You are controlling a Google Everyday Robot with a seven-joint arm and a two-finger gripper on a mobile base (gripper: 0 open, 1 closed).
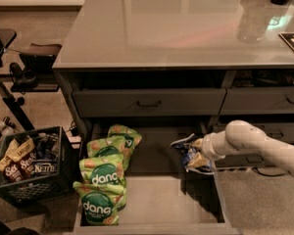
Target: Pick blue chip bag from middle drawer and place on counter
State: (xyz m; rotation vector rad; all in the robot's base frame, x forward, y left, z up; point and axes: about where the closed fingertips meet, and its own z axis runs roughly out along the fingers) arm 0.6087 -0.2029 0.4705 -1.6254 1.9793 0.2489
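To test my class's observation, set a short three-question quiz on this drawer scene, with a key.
1. True or false: the blue chip bag lies on the counter.
2. Where is the gripper? A: at the middle drawer's right side, by the blue chip bag; B: above the counter; C: at the drawer's left end.
3. Fill in: the snack bags on the drawer's left are coloured ____.
Key: 1 false; 2 A; 3 green.

Office snack pantry: counter (186, 28), middle drawer (161, 202) of dang bags (104, 173), crate (34, 187); gripper (198, 154) over it
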